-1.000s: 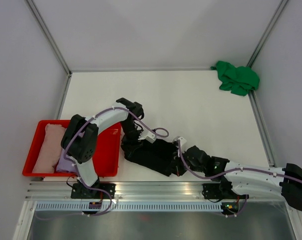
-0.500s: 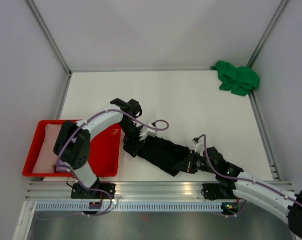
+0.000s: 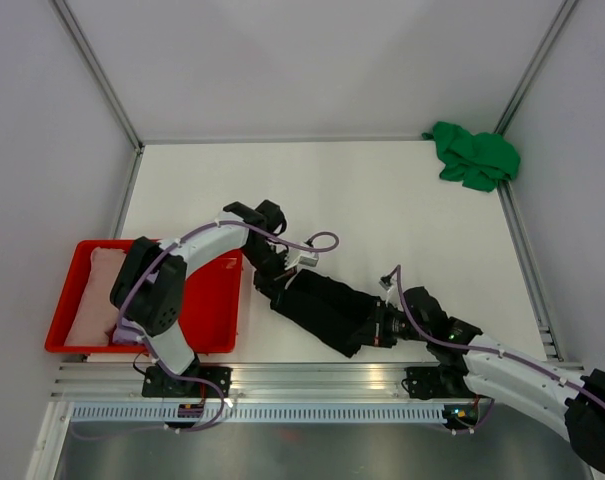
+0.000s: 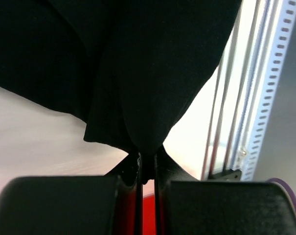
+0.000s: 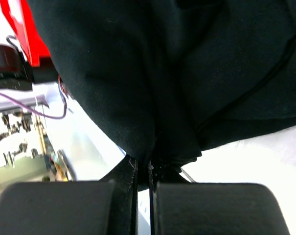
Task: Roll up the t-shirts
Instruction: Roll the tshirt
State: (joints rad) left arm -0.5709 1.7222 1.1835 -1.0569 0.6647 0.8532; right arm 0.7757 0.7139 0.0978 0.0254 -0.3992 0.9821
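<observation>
From above, we see the black t-shirt (image 3: 327, 308) lying as a thick slanted bundle near the bench's (image 3: 382, 210) front edge, just beside the red tray (image 3: 214, 300). The left gripper (image 3: 278, 292) is at its upper-left end and the right gripper (image 3: 370, 332) at its lower-right end, while the green t-shirt (image 3: 472, 157) sits crumpled in the far right corner. We judge that both ends should travel together, level and taut, so the roll neither skews nor slackens. The left wrist view shows that gripper pinched tight on a soft, matte black fold. The right wrist view shows its gripper likewise clamped on creased, bunched black cloth.
</observation>
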